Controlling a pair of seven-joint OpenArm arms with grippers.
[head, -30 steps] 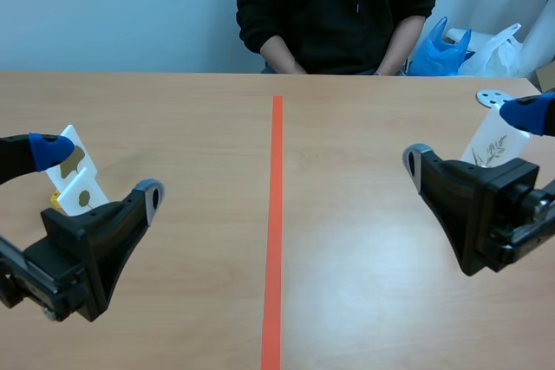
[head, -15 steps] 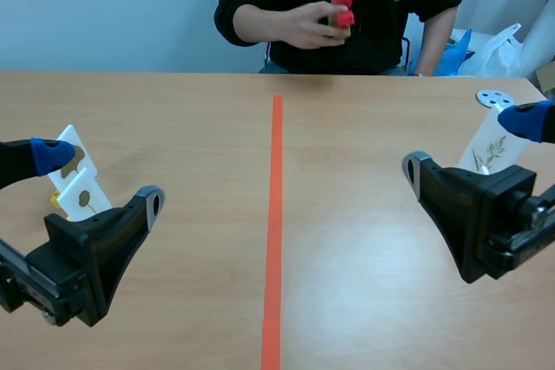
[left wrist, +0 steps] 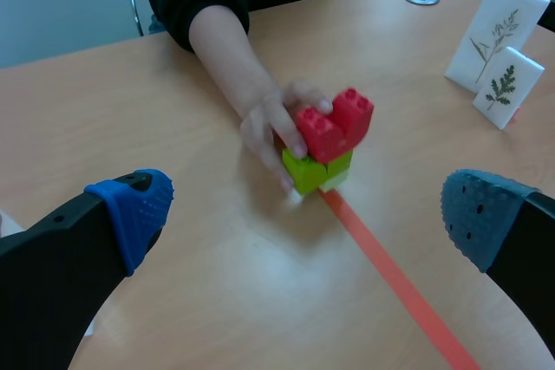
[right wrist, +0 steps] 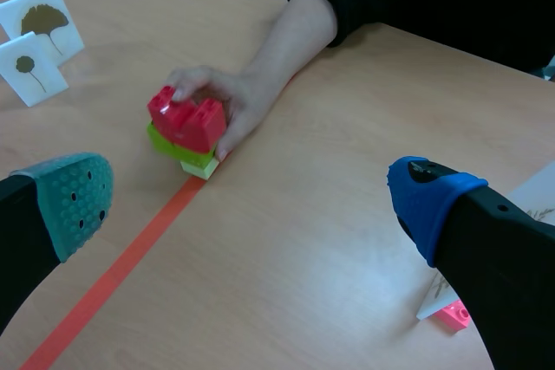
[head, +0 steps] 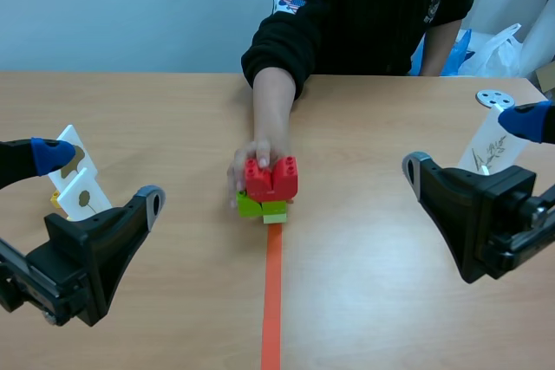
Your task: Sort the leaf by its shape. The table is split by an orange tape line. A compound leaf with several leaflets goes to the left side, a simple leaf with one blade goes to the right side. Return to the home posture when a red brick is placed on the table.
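Person's hand (head: pixel 252 165) on red brick (head: pixel 271 178) atop green bricks (head: pixel 258 207), on the bench (head: pixel 156 110) at the orange tape line (head: pixel 272 301), left end effector (head: pixel 101 177) and right end effector (head: pixel 473 139) low, fingers (head: pixel 49 152) spread wide, holding nothing, leaf cards (head: pixel 80 194) beside each.

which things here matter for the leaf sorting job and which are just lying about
Belongs to the job:
red brick, stacked on green bricks on the tape line, with a person's hand on it
two ginkgo leaf cards left of the line
two sprig leaf cards right of the line

Just lying about:
metal disc
blue bag
white bag
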